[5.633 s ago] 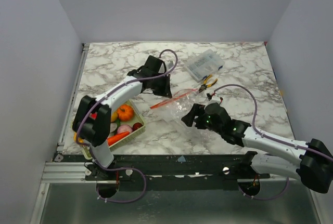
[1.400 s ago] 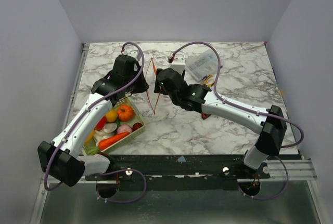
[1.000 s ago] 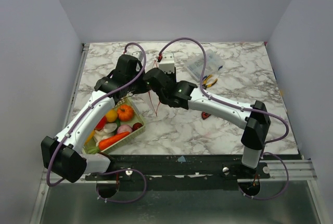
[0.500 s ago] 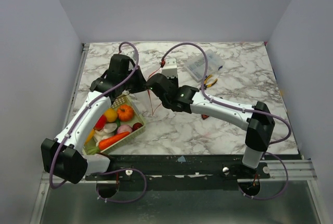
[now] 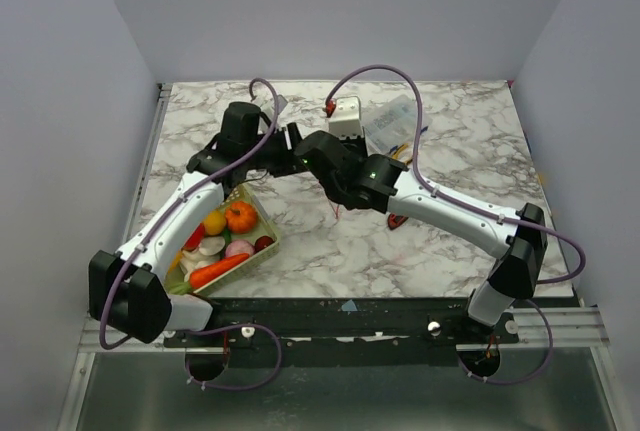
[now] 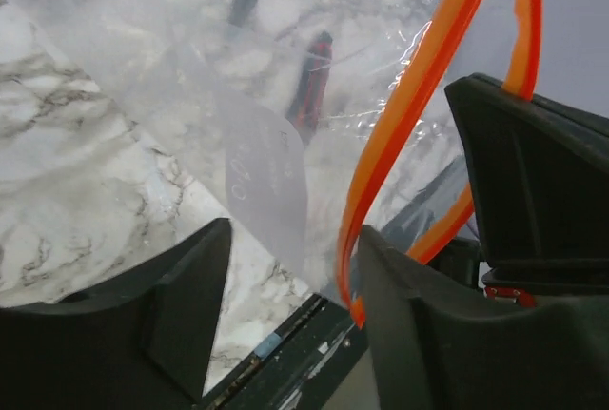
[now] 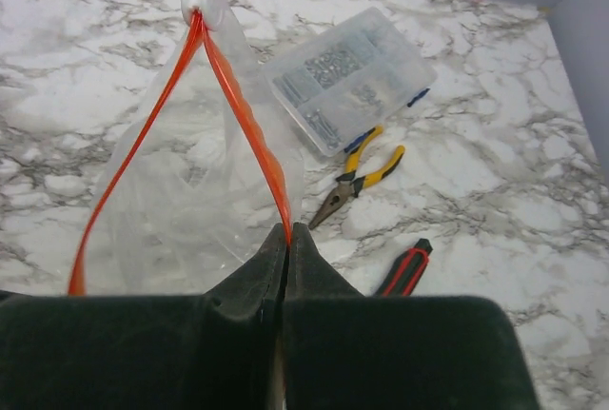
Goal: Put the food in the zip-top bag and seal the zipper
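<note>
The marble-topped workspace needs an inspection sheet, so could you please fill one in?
Surface: white marble-patterned table, no spills seen.
Job's things: transparent zip-top bag held up, mouth open along its red-orange zipper; glossy toy food in the pale green mesh basket.
Clutter: clear plastic parts box, yellow-handled pliers, red-and-black utility knife.
Grippers: right gripper shut on the zipper; left gripper open around the bag's edge.
Cables: purple cables arching above both arms.
Surroundings: plain grey walls; metal rails, a black front beam and a dark floor.
</note>
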Robot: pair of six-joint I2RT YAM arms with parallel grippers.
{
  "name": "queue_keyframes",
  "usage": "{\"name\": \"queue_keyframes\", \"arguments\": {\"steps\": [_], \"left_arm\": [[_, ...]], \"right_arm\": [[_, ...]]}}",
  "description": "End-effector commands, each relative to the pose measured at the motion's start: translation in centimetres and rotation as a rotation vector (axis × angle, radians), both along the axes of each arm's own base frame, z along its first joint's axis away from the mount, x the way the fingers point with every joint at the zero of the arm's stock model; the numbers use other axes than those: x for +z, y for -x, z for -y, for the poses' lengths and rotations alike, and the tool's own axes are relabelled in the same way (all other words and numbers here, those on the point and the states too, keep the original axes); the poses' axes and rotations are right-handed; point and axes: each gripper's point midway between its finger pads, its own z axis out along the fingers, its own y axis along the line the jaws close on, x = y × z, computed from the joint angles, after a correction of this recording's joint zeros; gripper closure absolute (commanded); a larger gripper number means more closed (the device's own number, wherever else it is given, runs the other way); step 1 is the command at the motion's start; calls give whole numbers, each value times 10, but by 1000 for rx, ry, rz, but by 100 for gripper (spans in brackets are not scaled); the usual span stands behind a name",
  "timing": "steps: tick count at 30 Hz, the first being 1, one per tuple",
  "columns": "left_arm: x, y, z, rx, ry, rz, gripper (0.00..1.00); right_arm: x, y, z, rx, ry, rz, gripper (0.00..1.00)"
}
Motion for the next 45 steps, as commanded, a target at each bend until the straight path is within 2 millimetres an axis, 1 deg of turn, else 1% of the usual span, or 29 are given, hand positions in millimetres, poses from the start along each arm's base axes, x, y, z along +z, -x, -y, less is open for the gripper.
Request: {"name": "queue_keyframes", "arguments": {"steps": [1,2,5,7,8,9,11,12,14,17,19,21,22,23,24,25,27,29,30,32,33,35,37,38,41,42,43,44,45], "left_arm": [[-13,12,15,-80,25,-19,36],[-17,15,12,-80,16,-10,31],[-20,25,-4,-62,-42,53,22],[-22,32,-19,-37,-106,88,19],[-20,36,-28,-23,-143,106,18],[-20,38,-38,7,-186,120,17],[-21,43,-61,79,-269,143,16],[-22,45,-74,128,-314,147,16],[-25,47,-104,250,-412,148,14],[-32,53,-147,422,-541,112,7],[-38,58,-171,523,-614,71,5],[-45,64,-185,584,-657,35,4],[-48,66,-190,601,-666,26,4],[-50,66,-190,601,-660,25,4],[-53,66,-186,580,-644,28,5],[-53,66,-176,531,-609,34,5],[-49,70,-148,394,-510,51,6],[-34,73,-111,240,-346,126,7],[-23,75,-94,174,-260,177,7],[-4,78,-74,92,-148,249,7],[3,78,-68,67,-112,266,7],[16,76,-59,37,-72,281,9],[23,72,-55,24,-62,278,10],[24,71,-53,17,-58,276,10],[27,67,-47,-3,-32,272,10],[26,66,-46,0,-27,265,11],[24,65,-46,7,-26,260,11],[21,63,-48,24,-33,249,11],[16,60,-51,50,-52,231,11]], "right_arm": [[5,13,30,-11,172,-51,100],[4,14,34,-8,192,-57,100],[12,18,41,-1,240,-63,100],[12,17,39,25,272,-77,100],[8,16,35,51,284,-92,100],[2,14,27,76,283,-100,100],[-17,8,7,130,265,-117,100],[-33,5,-5,154,257,-134,100],[-58,-1,-26,180,215,-151,100],[-86,-7,-60,235,131,-187,100],[-99,-5,-87,313,55,-226,100],[-104,-1,-110,393,-24,-252,100],[-105,1,-117,413,-56,-258,100],[-104,3,-119,418,-82,-263,100],[-100,4,-117,412,-100,-258,100],[-95,4,-114,402,-112,-242,100],[-84,4,-105,400,-123,-201,100],[-72,6,-96,398,-112,-175,100],[-63,5,-87,372,-105,-153,100],[-46,4,-64,313,-59,-116,100],[-38,4,-49,278,-22,-97,100],[-19,7,-15,201,62,-57,100],[-1,14,19,147,152,-30,100],[9,18,36,115,197,-14,100],[42,30,77,71,304,27,100],[54,34,87,55,315,35,100],[61,36,92,45,317,39,100],[65,38,96,57,357,33,100],[64,37,93,84,382,19,100]]}}
